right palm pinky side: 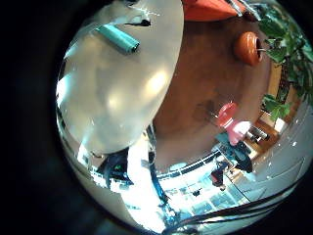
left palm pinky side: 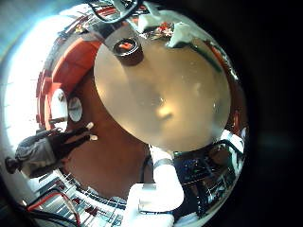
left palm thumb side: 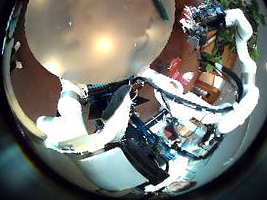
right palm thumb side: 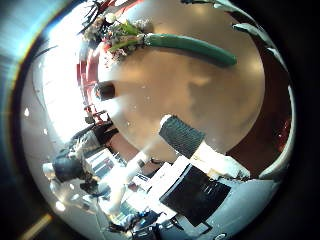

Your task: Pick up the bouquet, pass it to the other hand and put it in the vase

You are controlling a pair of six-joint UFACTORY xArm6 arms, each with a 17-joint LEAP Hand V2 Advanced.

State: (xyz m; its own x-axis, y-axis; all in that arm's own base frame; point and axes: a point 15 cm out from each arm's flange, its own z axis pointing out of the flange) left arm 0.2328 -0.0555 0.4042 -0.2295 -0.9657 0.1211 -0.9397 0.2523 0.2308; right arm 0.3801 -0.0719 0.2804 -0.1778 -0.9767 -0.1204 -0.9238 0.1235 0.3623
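Observation:
The bouquet (right palm thumb side: 150, 42) lies flat on the round table (right palm thumb side: 200, 90) near its edge, flowers at one end and a long wrapped stem at the other. It also shows in the right little finger side palm view (right palm pinky side: 119, 37) and, small, in the left little finger side palm view (left palm pinky side: 170, 33). The vase (right palm thumb side: 105, 90), a dark cup, stands upright on the table a short way from the flowers, and shows in the left little finger side palm view (left palm pinky side: 128, 47) too. Both palms are high above the table. The right hand (left palm thumb side: 199, 21) shows in the left thumb side palm view, raised, away from the table top.
The table (left palm pinky side: 180, 95) is round and pale, with floor around it. Chairs (right palm pinky side: 252, 46) and potted plants (right palm pinky side: 293, 69) stand further out in the room. A white arm (left palm pinky side: 161, 184) reaches in beside the table edge.

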